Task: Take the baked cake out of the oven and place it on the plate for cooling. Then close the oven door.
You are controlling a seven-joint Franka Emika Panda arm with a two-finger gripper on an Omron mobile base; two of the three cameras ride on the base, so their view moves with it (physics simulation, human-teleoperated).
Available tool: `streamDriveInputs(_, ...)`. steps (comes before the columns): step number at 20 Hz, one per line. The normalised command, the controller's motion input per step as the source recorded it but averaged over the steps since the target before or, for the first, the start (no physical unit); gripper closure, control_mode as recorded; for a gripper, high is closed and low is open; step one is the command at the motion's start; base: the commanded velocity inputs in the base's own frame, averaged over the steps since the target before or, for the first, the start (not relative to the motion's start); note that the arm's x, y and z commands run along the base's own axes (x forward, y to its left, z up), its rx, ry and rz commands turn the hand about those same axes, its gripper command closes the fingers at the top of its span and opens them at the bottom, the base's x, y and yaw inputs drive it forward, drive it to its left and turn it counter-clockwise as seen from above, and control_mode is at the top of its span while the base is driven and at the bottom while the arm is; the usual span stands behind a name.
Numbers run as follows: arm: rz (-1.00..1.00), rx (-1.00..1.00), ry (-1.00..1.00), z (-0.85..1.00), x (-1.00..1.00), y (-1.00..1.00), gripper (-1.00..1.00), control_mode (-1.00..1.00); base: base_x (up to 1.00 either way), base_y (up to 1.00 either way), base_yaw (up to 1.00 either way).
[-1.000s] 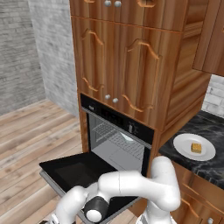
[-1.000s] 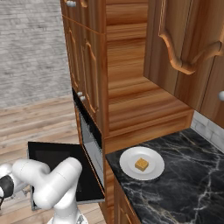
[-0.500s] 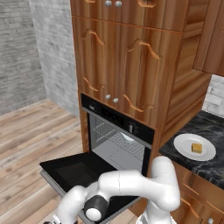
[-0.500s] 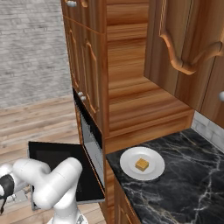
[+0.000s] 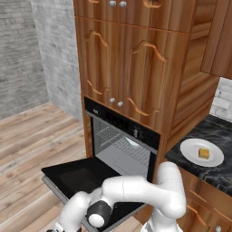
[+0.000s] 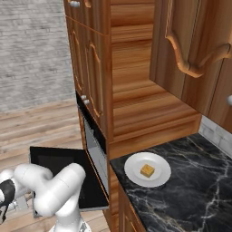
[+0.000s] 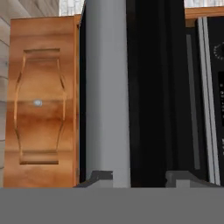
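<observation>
We counted one baked cake (image 5: 204,153) on one plate (image 5: 189,149) on the counter (image 6: 199,199), one oven door (image 5: 74,176) hanging open, end effector (image 7: 134,177) open near its silver handle (image 7: 107,96), fingertips cut off.

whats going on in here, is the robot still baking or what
The baking part is over. The baked cake already sits on the plate on the black marble counter, beside the oven. The oven door hangs fully open, and the arm has reached low in front of it. In the hand view, the gripper is open near the door's silver bar handle, so closing the door looks like the step left.
</observation>
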Motion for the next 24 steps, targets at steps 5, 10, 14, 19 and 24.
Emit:
streamDriveInputs(5, 0.00, -0.12, -0.11, -0.49, 0.31, 0.00, -1.00, -1.00, 0.00, 0.00, 0.00)
streamDriveInputs(10, -0.05, -0.15, -0.20, -0.19, 0.31, -0.06, -1.00, -1.00, 0.00, 0.00, 0.00)
streamDriveInputs(14, -0.10, -0.21, -0.24, -0.06, 0.28, -0.24, -1.00, -1.00, 0.00, 0.00, 0.00)
streamDriveInputs(19, -0.10, -0.17, -0.13, -0.14, 0.42, -0.37, -1.00, -1.00, 0.00, 0.00, 0.00)
streamDriveInputs(24, -0.07, -0.08, -0.03, -0.33, 0.39, -0.37, -1.00, -1.00, 0.00, 0.00, 0.00)
